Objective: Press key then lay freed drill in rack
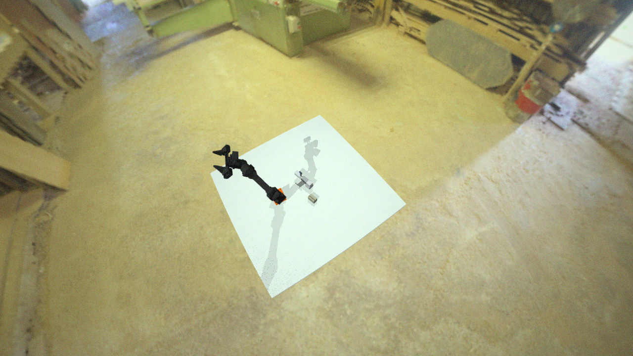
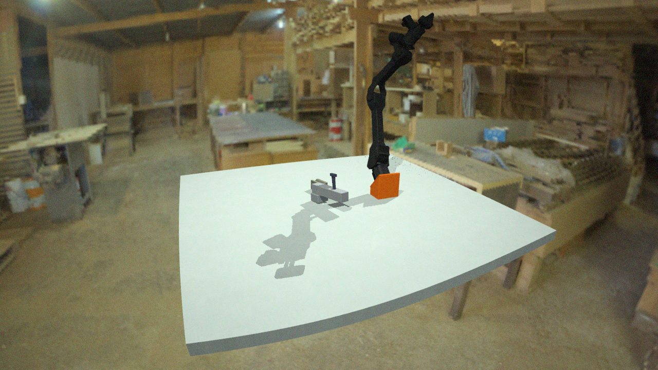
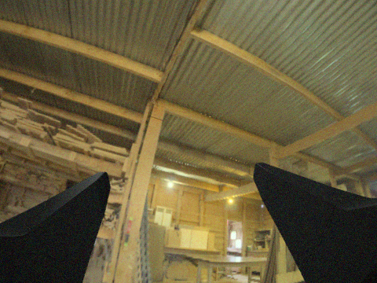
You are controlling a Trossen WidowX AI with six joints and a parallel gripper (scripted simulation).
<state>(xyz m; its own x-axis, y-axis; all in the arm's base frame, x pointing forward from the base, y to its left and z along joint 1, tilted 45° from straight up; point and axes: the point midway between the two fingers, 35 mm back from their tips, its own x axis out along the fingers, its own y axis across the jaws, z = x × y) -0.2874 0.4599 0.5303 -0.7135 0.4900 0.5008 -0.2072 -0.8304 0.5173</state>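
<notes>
Black fingers (image 1: 222, 169), two, tapered to blunt points: spread wide, tips well apart, with only background showing between them in the wrist view. Gripper (image 1: 214, 159) (image 2: 419, 19) (image 3: 182, 175), black: raised high, well apart from the small items on the table; in the top view its fingers point out past the table's edge.

Assembly, small, on the table, comprising:
- Bar (image 1: 304, 179) (image 2: 329, 191), grey, oblong, lying lengthwise, with a lower grey block (image 2: 316, 198) under one end in the exterior view.
- T-shaped piece (image 2: 333, 181), dark blue-black, slim stem and wider head, upright at the bar. Whether this is the drill or the key cannot be told.
- Block (image 1: 312, 199), beige-grey, short, just beside the bar and apart from it in the top view; partly hidden behind the bar in the exterior view. Whether it belongs to the rack cannot be told.

Arm (image 1: 261, 181) (image 2: 377, 122), black, jointed: lower link nearly upright, upper part bent and slanting up, away from the assembly. Base (image 1: 280, 190) (image 2: 385, 185), orange, wedge-sided, set on the table near the bar.

Table (image 1: 345, 221) (image 2: 368, 276), pale top, grey edge; carries the items above and grey shadows of the arm, one reaching across the bar's surroundings.

Surroundings: workshop with timber stacks, benches and, in the wrist view, a corrugated roof (image 3: 220, 102) over wooden beams.
</notes>
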